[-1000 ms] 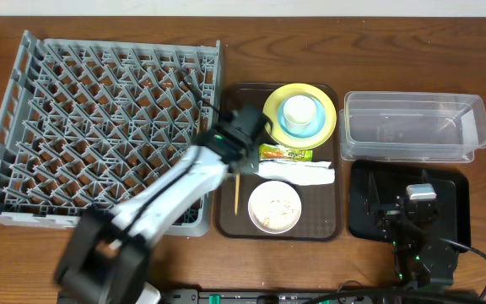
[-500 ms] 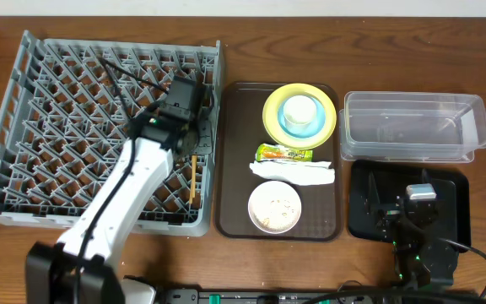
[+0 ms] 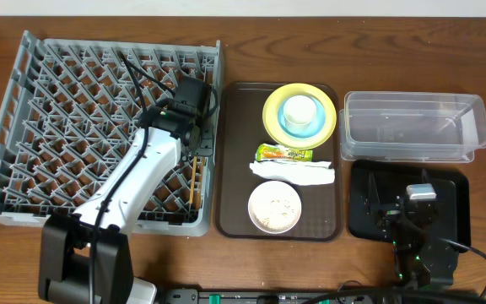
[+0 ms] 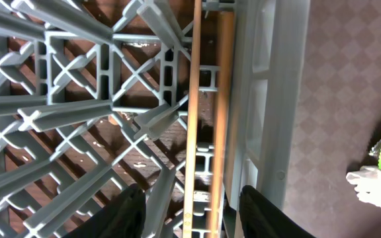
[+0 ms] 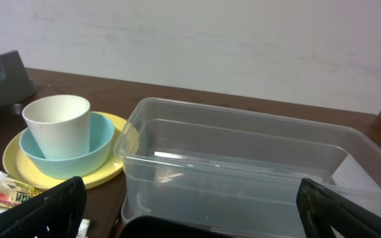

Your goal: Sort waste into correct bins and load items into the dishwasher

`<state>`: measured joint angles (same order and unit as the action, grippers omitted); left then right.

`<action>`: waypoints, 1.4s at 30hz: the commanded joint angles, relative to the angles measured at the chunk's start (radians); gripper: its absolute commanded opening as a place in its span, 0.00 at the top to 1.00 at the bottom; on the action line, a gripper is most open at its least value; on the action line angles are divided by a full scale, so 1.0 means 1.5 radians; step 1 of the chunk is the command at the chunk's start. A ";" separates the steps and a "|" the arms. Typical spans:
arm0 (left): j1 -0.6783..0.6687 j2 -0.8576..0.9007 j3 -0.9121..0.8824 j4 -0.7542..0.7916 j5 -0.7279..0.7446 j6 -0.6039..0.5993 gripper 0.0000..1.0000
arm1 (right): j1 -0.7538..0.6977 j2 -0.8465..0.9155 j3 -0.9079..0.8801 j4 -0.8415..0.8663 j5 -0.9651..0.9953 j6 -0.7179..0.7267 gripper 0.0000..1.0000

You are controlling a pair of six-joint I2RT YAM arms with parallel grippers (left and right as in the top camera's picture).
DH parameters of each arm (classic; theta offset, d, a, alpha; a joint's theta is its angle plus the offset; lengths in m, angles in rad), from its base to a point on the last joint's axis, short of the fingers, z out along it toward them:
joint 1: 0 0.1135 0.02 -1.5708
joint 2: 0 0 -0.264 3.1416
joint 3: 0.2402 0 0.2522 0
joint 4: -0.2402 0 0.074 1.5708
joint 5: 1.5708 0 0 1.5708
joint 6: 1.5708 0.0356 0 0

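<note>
The wooden chopsticks (image 4: pixel 207 112) lie lengthwise in the grey dish rack (image 3: pixel 74 127) against its right wall, and also show in the overhead view (image 3: pixel 194 181). My left gripper (image 4: pixel 194 218) hovers over them, jaws about half open, one black finger (image 4: pixel 127 211) on each side, not touching; overhead it is at the rack's right edge (image 3: pixel 196 152). My right gripper (image 5: pixel 190 211) is open and empty above the black tray (image 3: pixel 454 190). The clear tub (image 5: pixel 243 165) lies just ahead of it.
On the brown serving tray (image 3: pixel 234 211): a yellow plate (image 3: pixel 332 118) holding a light blue bowl (image 3: pixel 287 127) with a white cup (image 3: pixel 299 110), the snack wrapper (image 3: pixel 285 154), the white napkin (image 3: pixel 298 173), and a white bowl with rice (image 3: pixel 274 206).
My left arm swung left from the brown tray to the rack, bringing the chopsticks. They now lie in the rack with the jaws open. The right arm has not moved.
</note>
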<state>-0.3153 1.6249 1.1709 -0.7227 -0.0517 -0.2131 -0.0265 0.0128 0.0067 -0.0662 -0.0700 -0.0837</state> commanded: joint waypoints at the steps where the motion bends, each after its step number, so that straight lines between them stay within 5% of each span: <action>1: -0.003 -0.036 0.004 -0.002 0.006 0.002 0.49 | 0.005 -0.004 -0.001 -0.003 0.004 0.008 0.01; 8: -0.003 -0.134 0.004 -0.012 0.007 0.002 0.39 | 0.005 -0.004 -0.001 -0.003 0.004 0.008 0.01; 16: -0.003 -0.258 0.004 -0.011 -0.018 0.002 0.15 | 0.040 -0.003 -0.001 -0.003 0.009 0.008 0.01; 42: -0.003 -0.295 0.004 0.042 -0.078 -0.027 0.07 | 0.047 -0.002 -0.001 -0.003 0.009 0.008 0.01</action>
<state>-0.3180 1.1969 1.1709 -0.6647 -0.0910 -0.2138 0.0353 0.0128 0.0067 -0.0662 -0.0631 -0.0837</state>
